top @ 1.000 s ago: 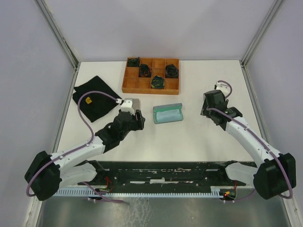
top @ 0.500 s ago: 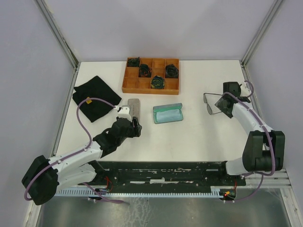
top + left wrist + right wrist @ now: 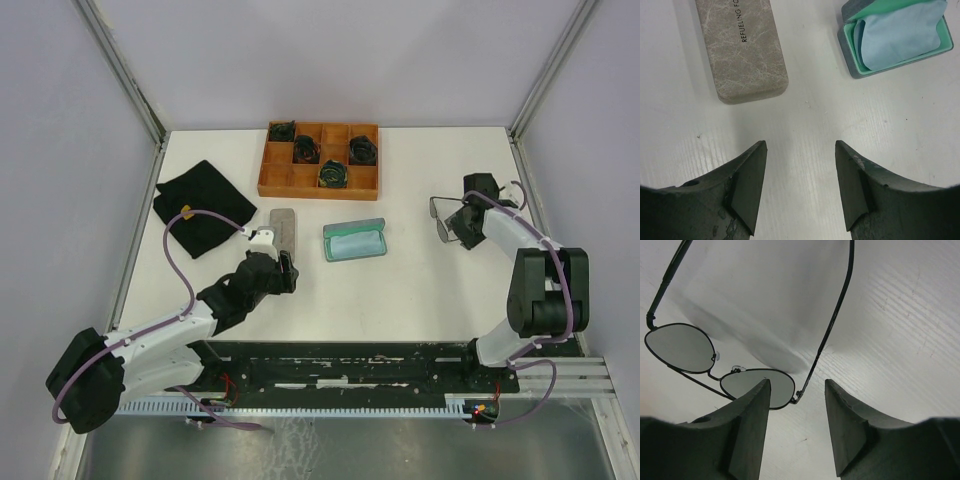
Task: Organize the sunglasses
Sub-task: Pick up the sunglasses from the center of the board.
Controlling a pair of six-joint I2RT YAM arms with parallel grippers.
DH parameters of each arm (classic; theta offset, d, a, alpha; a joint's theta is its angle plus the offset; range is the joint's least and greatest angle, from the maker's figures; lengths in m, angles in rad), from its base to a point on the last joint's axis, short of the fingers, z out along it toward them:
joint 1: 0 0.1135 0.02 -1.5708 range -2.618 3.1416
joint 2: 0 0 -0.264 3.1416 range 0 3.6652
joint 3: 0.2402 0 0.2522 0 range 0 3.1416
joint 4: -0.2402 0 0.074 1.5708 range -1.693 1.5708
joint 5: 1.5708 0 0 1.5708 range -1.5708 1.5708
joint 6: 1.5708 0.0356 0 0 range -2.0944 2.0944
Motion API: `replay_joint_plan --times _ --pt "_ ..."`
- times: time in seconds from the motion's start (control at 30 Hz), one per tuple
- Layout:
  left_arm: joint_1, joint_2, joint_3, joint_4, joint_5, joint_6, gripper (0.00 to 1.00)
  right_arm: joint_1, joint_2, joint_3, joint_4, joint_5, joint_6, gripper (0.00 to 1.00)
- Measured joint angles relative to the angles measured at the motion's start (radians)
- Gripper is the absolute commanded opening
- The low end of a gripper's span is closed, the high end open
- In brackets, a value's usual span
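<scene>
The white table (image 3: pixel 400 290) carries a brown compartment tray (image 3: pixel 300 191) at the middle of its far edge and a black cloth (image 3: pixel 205 205) by its left edge. Nearer the centre lie two cases, a closed marbled grey case (image 3: pixel 740 50) and an open case (image 3: pixel 850 45) lined in teal with a blue cloth inside. Both are well apart from the sunglasses (image 3: pixel 680 347), which rest arms unfolded near the right edge.
</scene>
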Motion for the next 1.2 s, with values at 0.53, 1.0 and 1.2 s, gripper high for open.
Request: replay_joint_plan --times 0.53,1.0,1.2 --pt "0.000 0.008 0.000 0.008 0.018 0.000 0.63 -0.001 0.001 -0.047 0.043 -0.026 0.067 0.37" --pt "0.000 0.008 0.000 0.008 0.017 0.000 0.63 -0.001 0.013 -0.064 0.060 0.007 0.072 0.17" --pt "0.000 -0.002 0.000 -0.008 0.016 0.000 0.63 -0.013 -0.027 -0.084 0.058 0.042 0.049 0.08"
